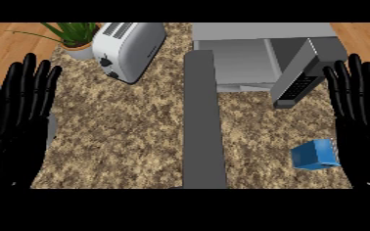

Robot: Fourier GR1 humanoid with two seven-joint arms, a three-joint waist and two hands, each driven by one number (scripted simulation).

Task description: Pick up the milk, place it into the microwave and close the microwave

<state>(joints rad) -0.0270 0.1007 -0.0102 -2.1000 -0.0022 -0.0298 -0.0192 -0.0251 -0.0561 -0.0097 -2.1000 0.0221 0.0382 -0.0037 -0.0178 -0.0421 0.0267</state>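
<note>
Speckled brown stone makes up the counter, which fills nearly the whole view, with a band of warm wood showing beyond it at both far corners. The microwave sits at the far right, its pale cavity exposed, and a long grey slab runs from it down the middle of the counter to the near edge (its door, by my reading, swung fully open). A dark control panel with small keys slants along the cavity's right side.

The left hand rests at the view's left edge, fingers straight and upright, holding nothing. The right hand shows the same flat, empty pose at the right edge. A silver toaster lies at an angle at the far left, and a potted plant stands just beside it in the corner.

Smallest is the milk, a blue carton on the counter at the near right, close to the right hand but apart from it, and well clear of the microwave's opening.

Nothing has been grasped, so the pick-up looks like the step in hand. The right hand seems best placed: it would need to drop toward the carton and curl around its sides, then carry it past the control panel into the cavity.
</note>
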